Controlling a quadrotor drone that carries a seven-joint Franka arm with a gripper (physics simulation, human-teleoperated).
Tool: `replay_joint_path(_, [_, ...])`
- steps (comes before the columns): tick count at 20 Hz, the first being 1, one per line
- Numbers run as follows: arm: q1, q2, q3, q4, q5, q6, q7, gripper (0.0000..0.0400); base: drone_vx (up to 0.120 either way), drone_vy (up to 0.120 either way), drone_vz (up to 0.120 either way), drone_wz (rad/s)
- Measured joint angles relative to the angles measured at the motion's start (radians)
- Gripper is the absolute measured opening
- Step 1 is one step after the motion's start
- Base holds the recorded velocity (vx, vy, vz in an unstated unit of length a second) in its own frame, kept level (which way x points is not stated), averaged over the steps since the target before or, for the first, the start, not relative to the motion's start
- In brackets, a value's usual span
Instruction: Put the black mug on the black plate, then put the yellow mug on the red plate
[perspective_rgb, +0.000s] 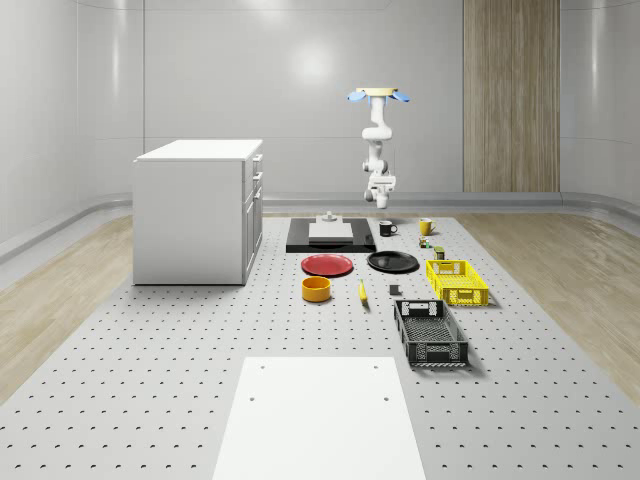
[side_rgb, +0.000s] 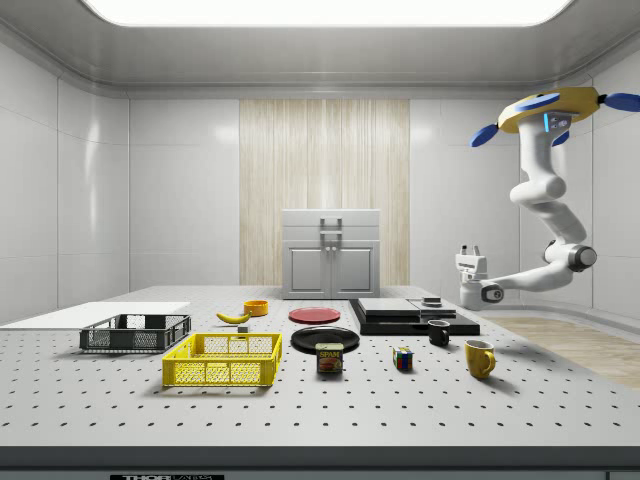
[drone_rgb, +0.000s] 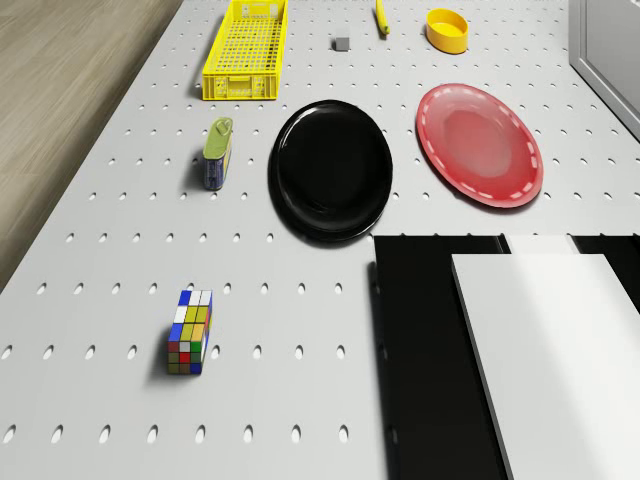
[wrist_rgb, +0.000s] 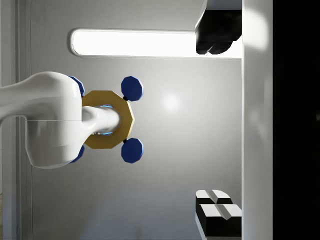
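- Pale grey panelled walls (perspective_rgb: 200, 80); vertical wood-slat panel (perspective_rgb: 510, 95) at back.
- Wood plank floor (perspective_rgb: 60, 290) flanks perforated grey table (perspective_rgb: 150, 380).
- White cabinet (perspective_rgb: 195, 210) on table.
- Long ceiling light (side_rgb: 320, 10).

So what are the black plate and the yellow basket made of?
The black plate looks like glazed ceramic or glossy plastic: smooth, with soft shine. The yellow basket looks like moulded plastic: its walls and floor are an open grid. Being renders, neither is certain.
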Motion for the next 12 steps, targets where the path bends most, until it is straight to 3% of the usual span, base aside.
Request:
replay_joint_path(10, [-0.003, -0.005, 0.010, -0.005, -0.013, 0.008, 0.002, 0.0400, 0.120, 0.000, 0.000, 0.000])
replay_joint_path(12, [-0.005, -0.006, 0.015, -0.006, -0.020, 0.009, 0.002, 0.0400, 0.120, -0.120, 0.000, 0.000])
